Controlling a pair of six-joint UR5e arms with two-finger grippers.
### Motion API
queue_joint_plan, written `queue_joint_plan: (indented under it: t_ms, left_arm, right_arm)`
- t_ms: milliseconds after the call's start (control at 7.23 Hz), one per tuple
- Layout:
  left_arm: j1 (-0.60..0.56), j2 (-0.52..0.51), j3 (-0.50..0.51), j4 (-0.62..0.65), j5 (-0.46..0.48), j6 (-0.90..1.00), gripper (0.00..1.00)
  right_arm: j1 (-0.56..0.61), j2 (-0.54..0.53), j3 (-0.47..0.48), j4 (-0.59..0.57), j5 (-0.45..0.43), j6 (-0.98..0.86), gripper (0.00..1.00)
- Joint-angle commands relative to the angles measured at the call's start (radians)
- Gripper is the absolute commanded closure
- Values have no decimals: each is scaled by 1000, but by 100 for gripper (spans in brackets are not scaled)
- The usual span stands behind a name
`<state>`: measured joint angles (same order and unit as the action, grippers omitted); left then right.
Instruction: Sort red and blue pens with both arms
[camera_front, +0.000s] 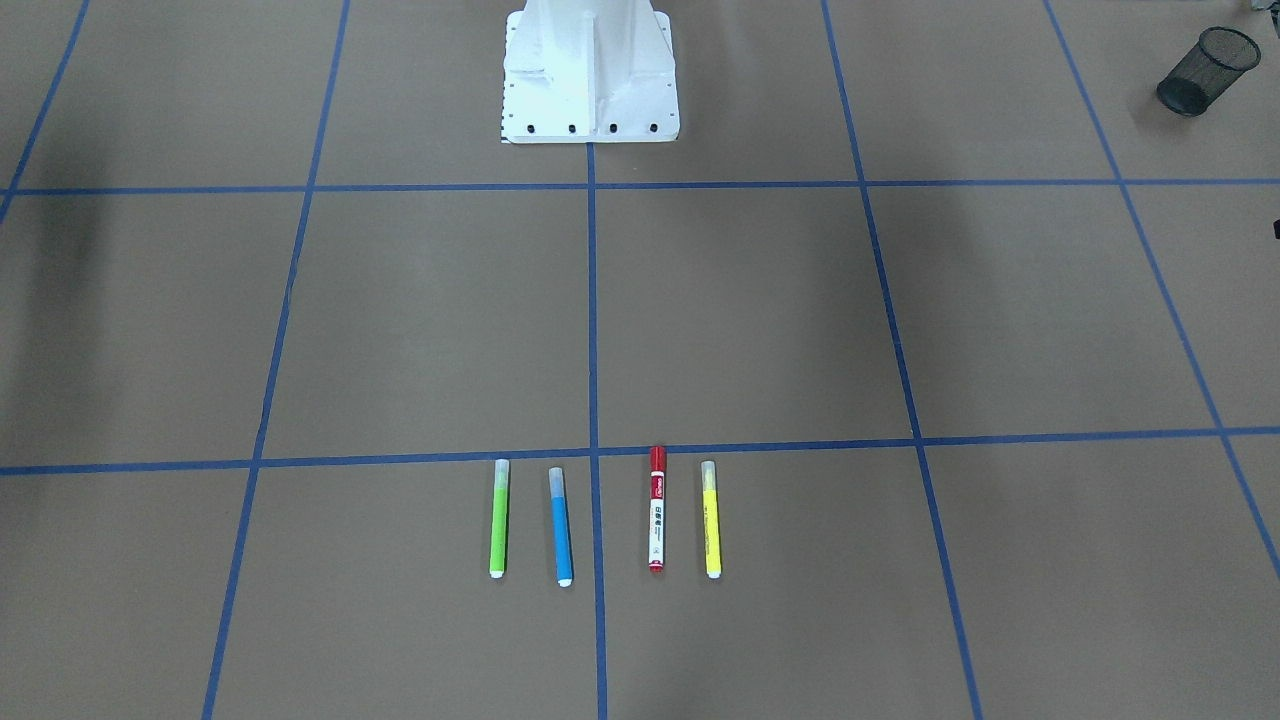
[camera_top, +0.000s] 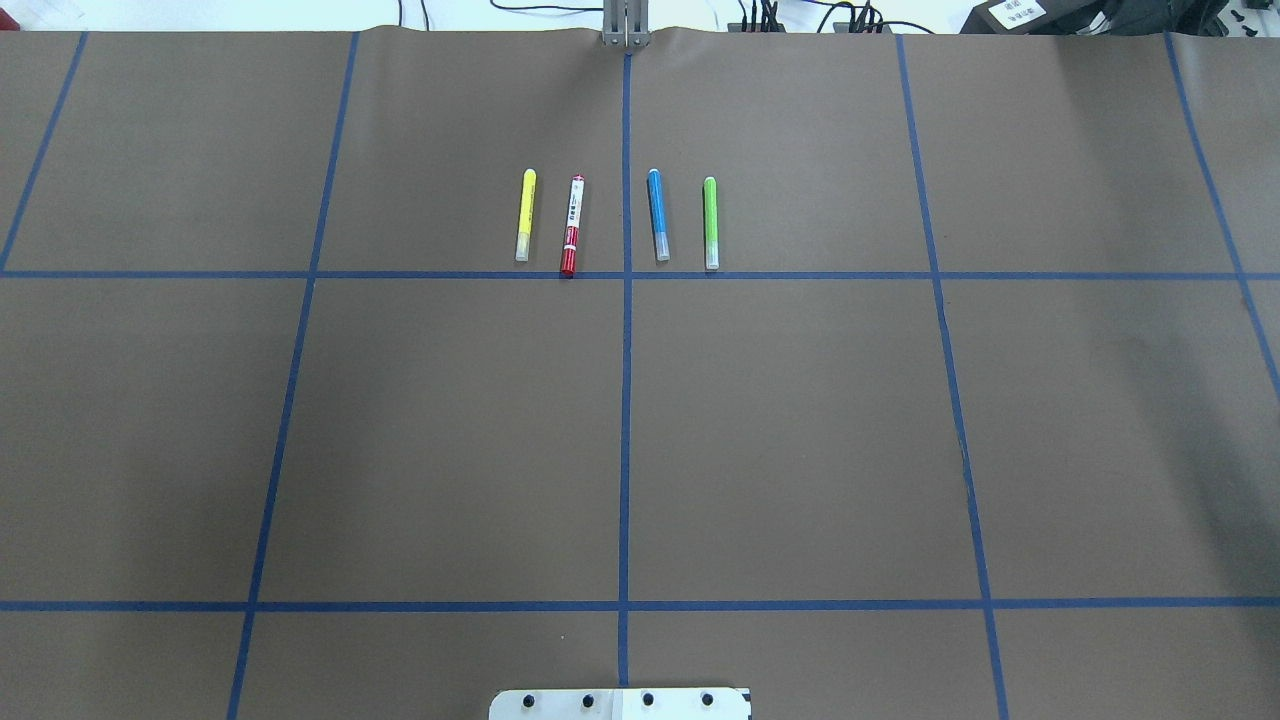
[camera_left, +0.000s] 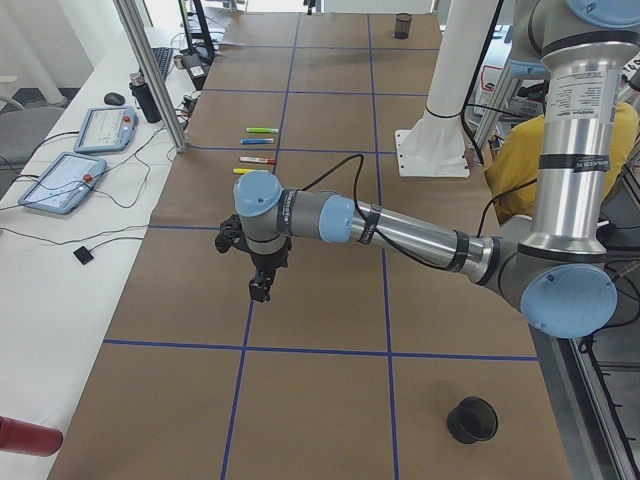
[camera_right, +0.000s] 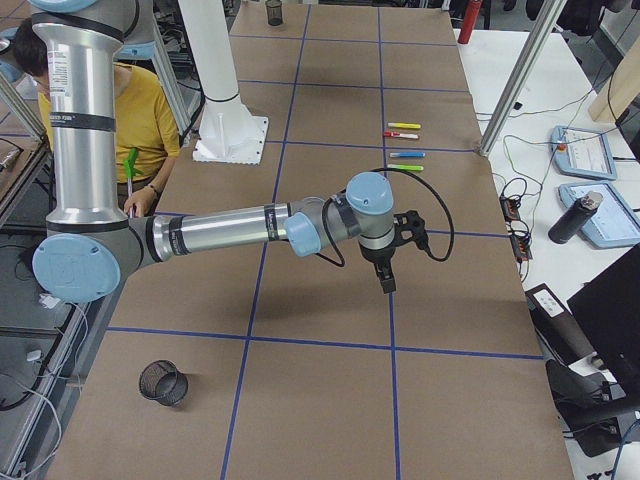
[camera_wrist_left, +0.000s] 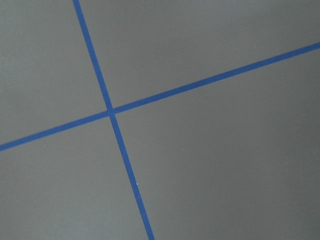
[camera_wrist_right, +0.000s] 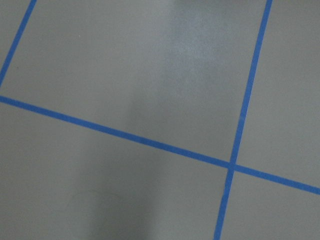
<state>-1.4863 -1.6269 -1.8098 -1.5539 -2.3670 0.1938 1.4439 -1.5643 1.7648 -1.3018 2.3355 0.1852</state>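
While blue tape (camera_top: 625, 450) grids the brown table (camera_top: 450, 430), a white desk (camera_left: 70, 320) adjoins.

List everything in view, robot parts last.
red-capped marker: 1, white barrel with red cap and end, just robot's-left of the centre tape
sky-blue marker: 1, blue, just right of the centre tape
yellow marker: 1, yellow, left end of the row
lime-green marker: 1, green, right end of the row
mesh pen cups: 2, black, one near each table end
tape grid: blue, on the brown table cover
teach pendants: 2, grey, side bench
bottle: 1, black, side bench
person: 1, yellow shirt, behind the robot
pedestal base: 1, white
left arm, right arm: silver-grey, over the table
left claw, right claw: black, empty, opening unclear
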Motion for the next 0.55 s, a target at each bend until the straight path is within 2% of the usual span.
queue_joint_plan:
  t_ms: [0, 138, 415]
  left_arm:
    - [11, -39, 27, -164, -12, -156, 0]
    - [23, -71, 38, -179, -29, -212, 0]
    - [27, -93, 70, -230, -26, -206, 0]
  right_arm:
    - [-22, 76, 1, 4, 19, 33, 0]
    - [-46, 93, -22, 3, 33, 21, 0]
    - [-74, 138, -37, 2, 51, 46, 0]
